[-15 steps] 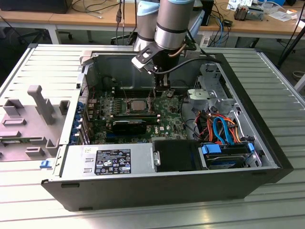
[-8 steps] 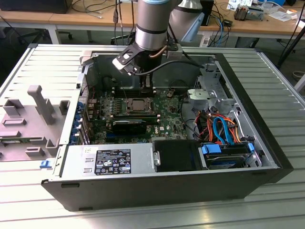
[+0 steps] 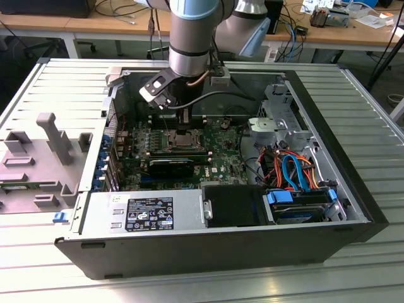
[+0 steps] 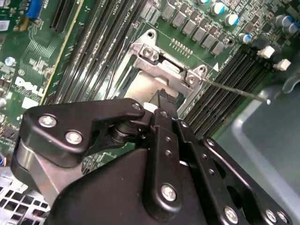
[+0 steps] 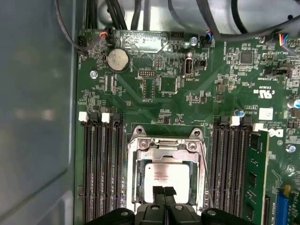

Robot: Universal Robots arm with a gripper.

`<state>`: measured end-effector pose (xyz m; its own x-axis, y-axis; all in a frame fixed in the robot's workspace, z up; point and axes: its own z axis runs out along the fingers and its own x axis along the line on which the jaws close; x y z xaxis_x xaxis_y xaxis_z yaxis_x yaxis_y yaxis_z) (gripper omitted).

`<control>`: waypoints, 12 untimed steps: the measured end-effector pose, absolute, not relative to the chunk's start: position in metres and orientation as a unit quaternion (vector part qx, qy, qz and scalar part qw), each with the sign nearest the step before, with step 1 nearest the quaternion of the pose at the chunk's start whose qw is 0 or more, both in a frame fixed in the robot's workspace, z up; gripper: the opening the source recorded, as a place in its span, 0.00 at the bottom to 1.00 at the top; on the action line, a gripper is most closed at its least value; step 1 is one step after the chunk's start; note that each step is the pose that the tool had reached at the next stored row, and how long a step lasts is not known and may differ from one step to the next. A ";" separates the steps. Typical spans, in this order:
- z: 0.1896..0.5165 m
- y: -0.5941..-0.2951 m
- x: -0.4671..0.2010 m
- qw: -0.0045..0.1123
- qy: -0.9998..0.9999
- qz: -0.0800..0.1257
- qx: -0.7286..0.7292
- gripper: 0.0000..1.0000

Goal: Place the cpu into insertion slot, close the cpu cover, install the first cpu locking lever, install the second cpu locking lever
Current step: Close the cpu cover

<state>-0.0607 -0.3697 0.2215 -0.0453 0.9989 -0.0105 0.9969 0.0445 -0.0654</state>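
The cpu (image 5: pixel 166 177) lies flat in the insertion slot (image 5: pixel 138 182). Its dull silver top shows through the window of the cpu cover (image 5: pixel 164 151). The cover looks lowered around the chip, though I cannot tell whether it is fully seated.

In the exterior view the slot (image 3: pixel 184 140) sits near the middle of the frame, on the green circuit board (image 3: pixel 221 158) inside the open computer case (image 3: pixel 189 252). My claw (image 5: pixel 164 191) hangs just above the chip's edge, fingertips (image 5: pixel 158 193) clenched together with nothing visible between them. In the second wrist view the claw (image 4: pixel 166 99) points down at the socket.

A thin locking lever (image 5: pixel 205 178) runs between the socket and a bank of memory slots (image 5: pixel 232 173). In the second wrist view it reads as a bare rod (image 4: pixel 234 90) jutting away from the frame, and I judge it unlatched.

I judge the chip light, stiff and thin, with a smooth metal top that would slip under a pinch from above. Its underside contacts and the socket beneath are likely delicate, so any hold belongs on two opposite edges, kept level and with little force. The cover is springy sheet metal and is best pressed at its free end.
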 end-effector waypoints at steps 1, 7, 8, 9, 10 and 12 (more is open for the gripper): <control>0.220 -0.370 -0.063 0.019 -0.723 0.027 -0.690 0.11; 0.212 -0.371 -0.070 0.018 -0.724 0.028 -0.689 0.11; 0.210 -0.371 -0.070 0.018 -0.724 0.028 -0.689 0.11; 0.209 -0.371 -0.071 0.017 -0.724 0.029 -0.689 0.11; 0.208 -0.371 -0.071 0.017 -0.724 0.029 -0.689 0.11; 0.209 -0.371 -0.071 0.017 -0.724 0.029 -0.689 0.11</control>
